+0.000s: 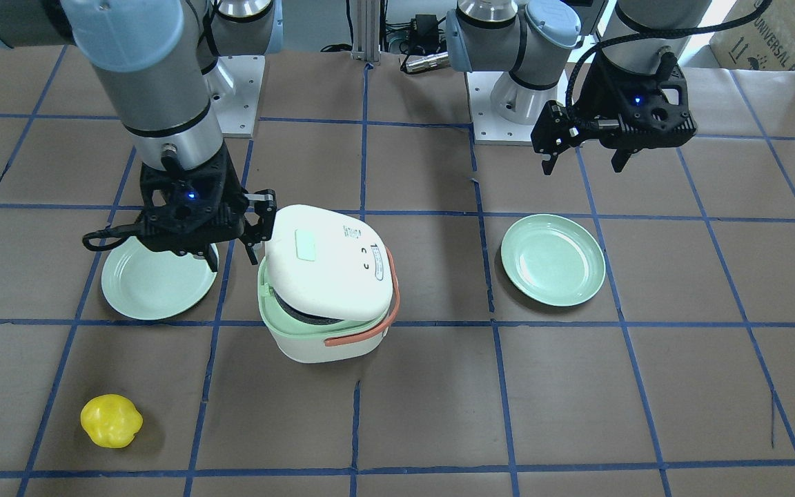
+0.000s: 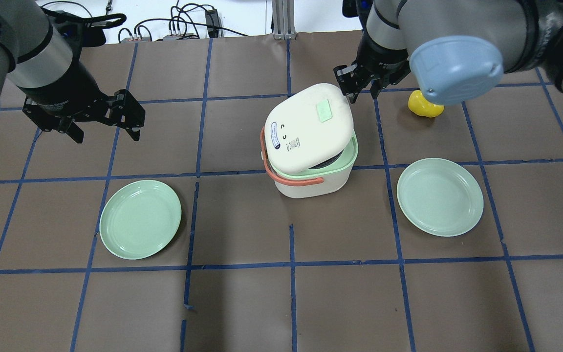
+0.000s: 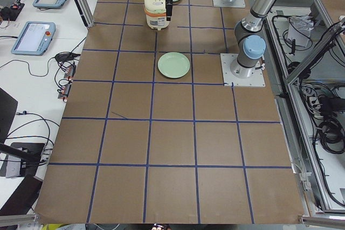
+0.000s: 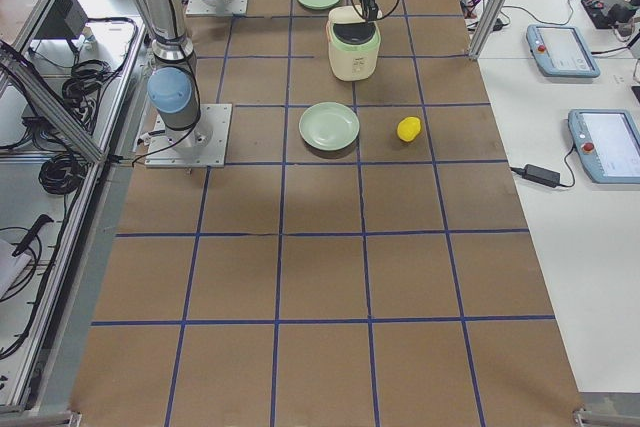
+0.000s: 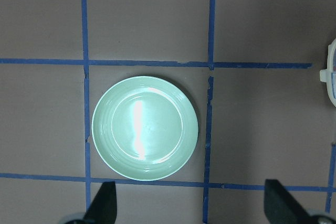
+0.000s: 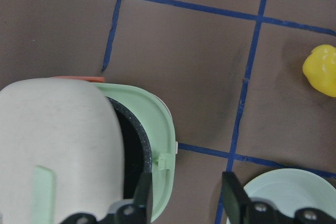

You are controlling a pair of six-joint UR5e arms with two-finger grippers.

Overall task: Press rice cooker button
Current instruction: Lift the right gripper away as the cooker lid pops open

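Overhead exterior: rice cooker (image 2: 311, 183), lid (image 2: 311, 127) ajar, labelled end toward open-fingered left gripper (image 2: 107, 136); right gripper (image 2: 362, 95) likewise spread.

The rice cooker (image 2: 311, 189) stands upright near the middle of the table (image 2: 242, 220). It is a cream tub with a pale green rim and a salmon handle (image 2: 293, 181) swung down against its side. Its rounded cream lid (image 2: 301, 137) is ajar and tilted, lifted on one side so the dark inner pot (image 6: 134, 156) shows through the gap. A pale green rectangular button (image 2: 324, 111) sits on top of the lid.
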